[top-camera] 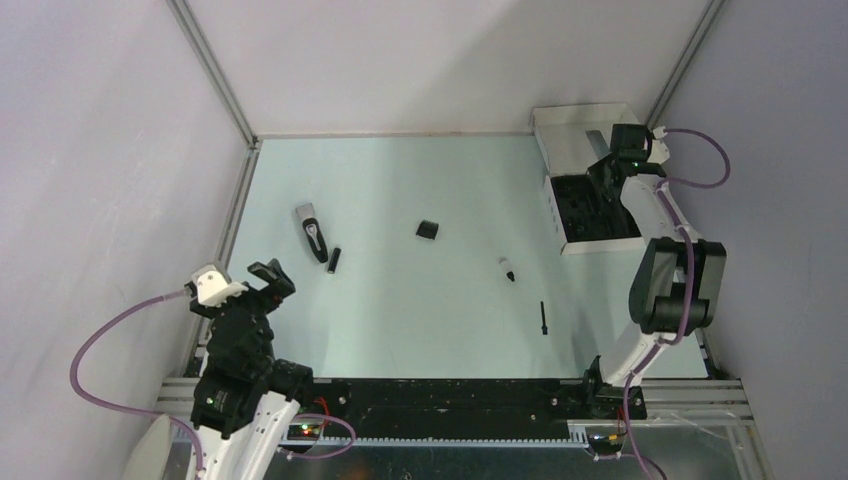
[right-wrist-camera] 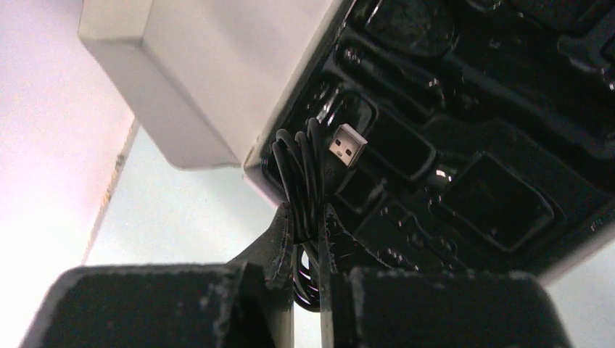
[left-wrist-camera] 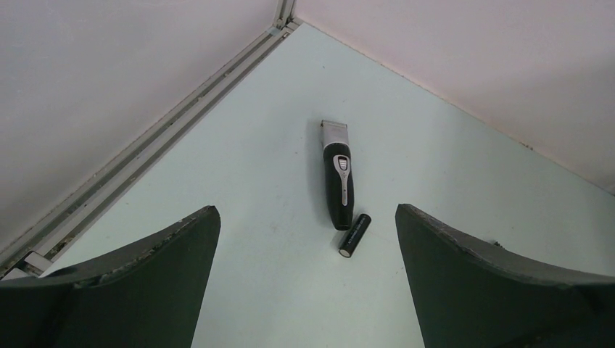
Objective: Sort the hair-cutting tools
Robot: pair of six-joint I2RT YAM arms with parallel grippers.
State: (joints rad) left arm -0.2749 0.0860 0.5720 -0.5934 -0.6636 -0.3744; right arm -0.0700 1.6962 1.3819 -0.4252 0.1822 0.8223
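A silver-grey and black hair clipper [top-camera: 312,232] [left-wrist-camera: 339,177] lies on the left of the table, with a short black cylinder [top-camera: 333,261] [left-wrist-camera: 355,235] beside its tail. A black blocky piece [top-camera: 427,230], a small black-and-white part [top-camera: 508,268] and a thin stick brush [top-camera: 542,318] lie further right. My left gripper [top-camera: 250,285] [left-wrist-camera: 306,212] is open and empty, hanging short of the clipper. My right gripper [top-camera: 606,178] [right-wrist-camera: 308,217] is shut on the coiled black cable [right-wrist-camera: 304,170], whose USB plug [right-wrist-camera: 347,144] points at the tray.
A white box [top-camera: 585,140] [right-wrist-camera: 196,80] with a moulded black tray [top-camera: 575,222] [right-wrist-camera: 493,196] stands at the back right, under the right gripper. Grey walls and metal rails enclose the table on three sides.
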